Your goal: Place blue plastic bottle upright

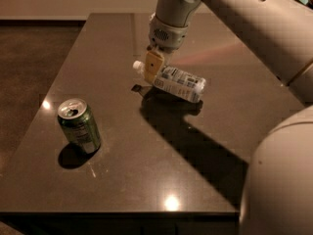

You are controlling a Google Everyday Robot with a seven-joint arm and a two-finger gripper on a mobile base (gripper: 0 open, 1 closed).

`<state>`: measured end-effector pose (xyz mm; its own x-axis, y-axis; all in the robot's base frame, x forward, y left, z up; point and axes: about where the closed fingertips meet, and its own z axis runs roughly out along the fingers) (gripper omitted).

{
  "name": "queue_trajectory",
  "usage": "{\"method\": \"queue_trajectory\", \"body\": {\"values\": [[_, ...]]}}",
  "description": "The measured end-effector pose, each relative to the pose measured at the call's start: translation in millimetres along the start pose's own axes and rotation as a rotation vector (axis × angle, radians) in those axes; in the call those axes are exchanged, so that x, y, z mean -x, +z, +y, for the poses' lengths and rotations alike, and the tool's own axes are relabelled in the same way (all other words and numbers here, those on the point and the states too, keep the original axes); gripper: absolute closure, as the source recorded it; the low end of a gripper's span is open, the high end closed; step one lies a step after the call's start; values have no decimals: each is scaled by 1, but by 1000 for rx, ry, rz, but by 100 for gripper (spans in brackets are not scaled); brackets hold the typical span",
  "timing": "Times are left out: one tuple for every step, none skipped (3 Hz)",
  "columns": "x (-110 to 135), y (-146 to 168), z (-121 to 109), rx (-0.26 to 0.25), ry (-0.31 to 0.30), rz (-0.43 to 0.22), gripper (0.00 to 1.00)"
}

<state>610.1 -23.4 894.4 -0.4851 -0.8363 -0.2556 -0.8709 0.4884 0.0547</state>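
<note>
The blue plastic bottle (178, 83) is clear with a white cap and a pale blue-and-white label. It lies nearly on its side at the middle of the dark table (107, 48), cap end to the left and raised, with its shadow showing beneath it. My gripper (152, 67) reaches down from above and is shut on the bottle near its neck. One yellowish finger (153, 63) shows in front of the bottle; the other is hidden behind it.
A green soda can (79, 126) stands upright and opened at the front left of the table. My arm (234, 18) crosses the upper right and my body (283, 180) fills the lower right. The table's front edge is near the bottom.
</note>
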Motion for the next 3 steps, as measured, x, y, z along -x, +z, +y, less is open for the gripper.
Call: {"method": "queue_trajectory", "body": {"values": [[17, -29, 5, -40, 41, -109, 100], [36, -56, 9, -69, 70, -259, 100], [36, -75, 13, -99, 121, -405, 100]]}}
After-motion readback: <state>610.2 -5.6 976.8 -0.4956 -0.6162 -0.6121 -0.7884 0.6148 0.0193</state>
